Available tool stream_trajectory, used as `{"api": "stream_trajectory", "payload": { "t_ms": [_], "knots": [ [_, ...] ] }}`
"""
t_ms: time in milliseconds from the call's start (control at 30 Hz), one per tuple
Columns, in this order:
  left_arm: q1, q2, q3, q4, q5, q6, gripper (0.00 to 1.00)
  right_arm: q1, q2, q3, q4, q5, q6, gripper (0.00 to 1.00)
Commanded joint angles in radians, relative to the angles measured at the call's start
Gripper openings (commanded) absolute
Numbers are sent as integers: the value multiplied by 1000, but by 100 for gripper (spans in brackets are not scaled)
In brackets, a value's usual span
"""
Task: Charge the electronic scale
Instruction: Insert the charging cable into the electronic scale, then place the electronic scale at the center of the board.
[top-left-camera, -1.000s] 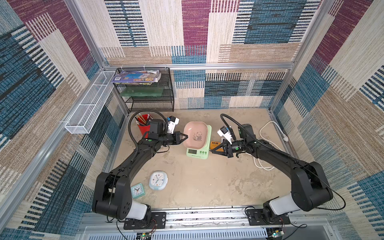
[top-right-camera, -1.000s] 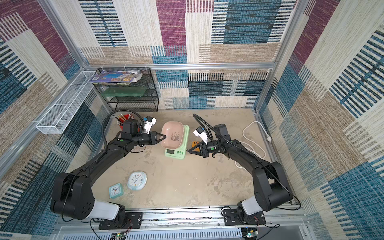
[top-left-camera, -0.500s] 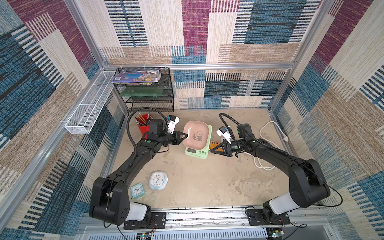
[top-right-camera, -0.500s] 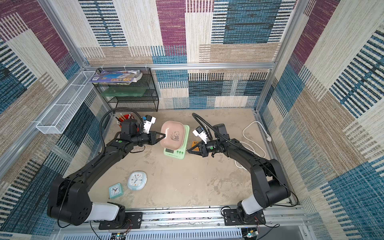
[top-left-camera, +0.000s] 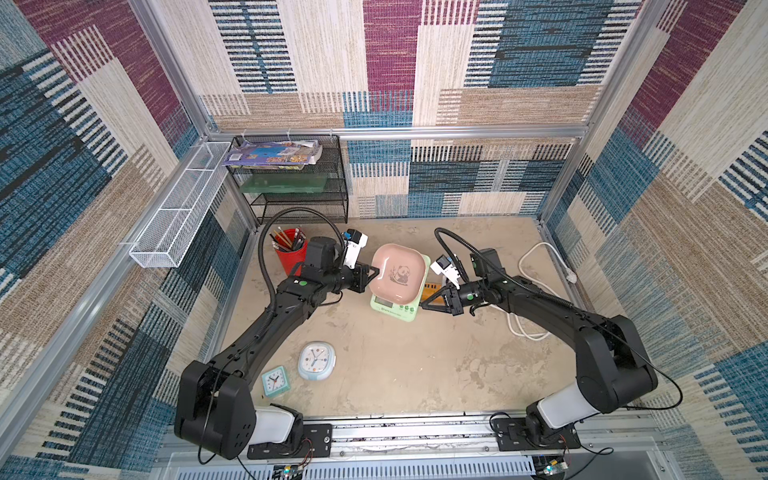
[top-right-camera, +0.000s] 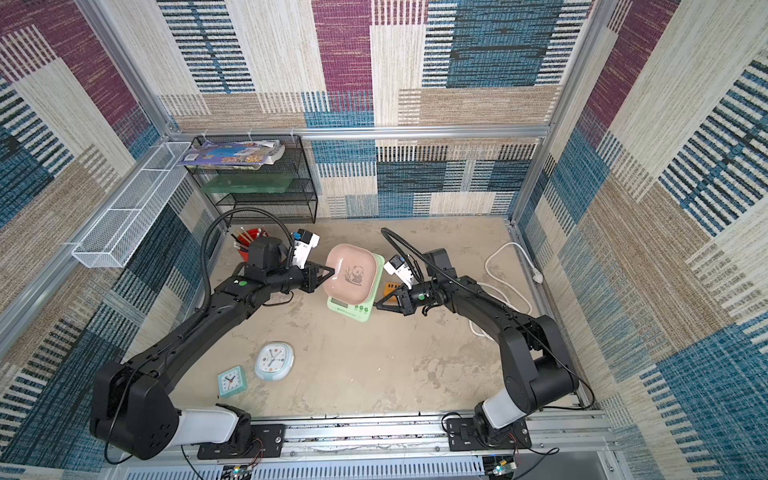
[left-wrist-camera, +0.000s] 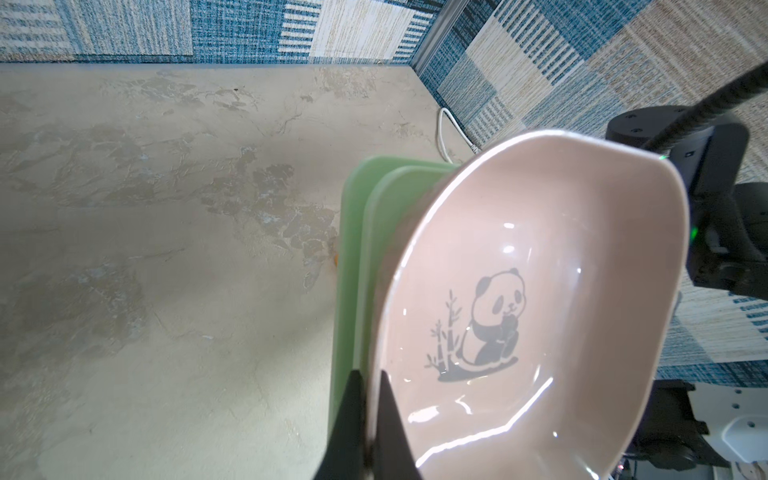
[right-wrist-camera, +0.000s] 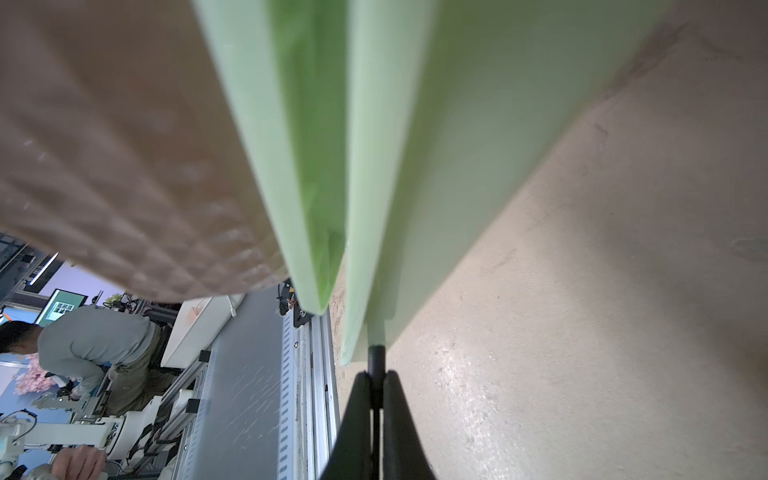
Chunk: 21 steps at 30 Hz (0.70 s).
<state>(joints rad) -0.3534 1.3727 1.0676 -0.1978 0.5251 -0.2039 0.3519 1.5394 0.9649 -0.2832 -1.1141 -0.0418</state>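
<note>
The left arm (top-left-camera: 266, 328) stretches from its near-left base far and rightward, with the left gripper (top-left-camera: 376, 271) pointing right. Its fingers (left-wrist-camera: 353, 415) are pinched tight on the left rim of the pink rounded-square plastic tray with a panda print (top-left-camera: 392, 254). The right arm (top-left-camera: 552, 309) mirrors it from the near-right base, reaching far and leftward. The right gripper (top-left-camera: 423, 306) aims left, well above the beige mottled tabletop (top-left-camera: 395, 374). In the right wrist view its fingers (right-wrist-camera: 357, 411) are closed on a small black stub (right-wrist-camera: 376, 355) whose tip meets the scale's side edge — what the stub is cannot be told.

The mint-green flat rectangular electronic scale (top-left-camera: 392, 309) is held up, tilted, above the middle of the tabletop, between the two grippers, with an orange power strip (top-left-camera: 432, 286) just off its right side. Its long axis runs near to far, the far end leaning slightly right. The display and button end points near, and the tray covers the far part.

Against the picture of a second ago little differs — both grippers keep the same holds, the scale has turned a little and edged slightly rightward, and the left arm's shoulder sits slightly nearer
</note>
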Motion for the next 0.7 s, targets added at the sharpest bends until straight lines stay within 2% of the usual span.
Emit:
{"api": "stream_trajectory", "payload": {
  "t_ms": [0, 67, 200, 300, 500, 667],
  "knots": [
    [-15, 11, 10, -18, 59, -18, 0, 8, -2, 12, 65, 47, 10, 1],
    [-16, 28, 5, -11, 12, -53, 0, 10, 2, 13, 66, 54, 10, 8],
    [-17, 74, -6, -13, -33, -92, 0, 9, -7, 7, 67, 81, 13, 31],
    [-20, 110, -14, -7, -50, -126, 0, 1, -29, -1, 66, 111, 13, 41],
    [-41, 194, -9, -14, -122, -204, 0, -14, -70, -15, 64, 202, 32, 49],
    [-81, 275, 38, -91, -261, -260, 0, -23, -134, -36, 108, 323, 74, 50]
  ]
}}
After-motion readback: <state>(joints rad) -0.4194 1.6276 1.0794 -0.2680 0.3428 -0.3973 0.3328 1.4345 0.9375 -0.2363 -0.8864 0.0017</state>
